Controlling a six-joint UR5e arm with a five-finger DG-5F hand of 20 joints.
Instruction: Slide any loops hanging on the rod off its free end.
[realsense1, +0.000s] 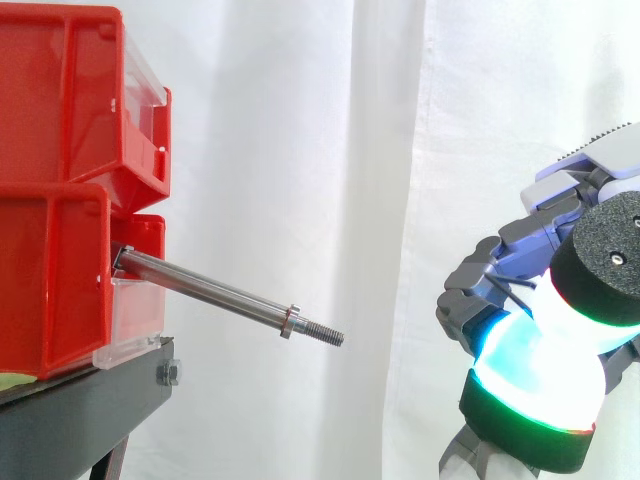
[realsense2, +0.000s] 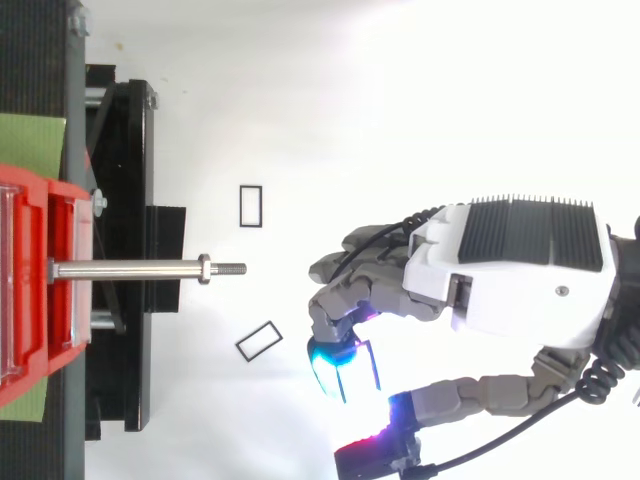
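Right now the rod (realsense1: 210, 290) sticks out of the lower of two stacked red bins (realsense1: 60, 180), sloping slightly down towards its free end, which points at the hand (realsense2: 500, 270). A nut (realsense1: 290, 322) sits just short of the threaded tip, and from bin to nut the shaft is plain steel. From above, the rod (realsense2: 125, 268) runs level out over the black stand (realsense2: 130, 200) that carries the bins, with a green mat (realsense2: 30, 145) under them. The hand hangs well apart from the rod's tip, off to the right before the white curtain (realsense1: 300, 150). Its fingers are curled in towards the palm, their pads (realsense2: 335, 362) glowing cyan, and the thumb reaches out alongside with a magenta glow; I see a thin black rectangular loop held between them. Down on the white floor lie two small black rectangular outlines, one (realsense2: 251, 206) just beyond the rod's tip and one (realsense2: 259, 341) tilted, nearer the fingertips. Whether they are loops or marks I cannot tell.
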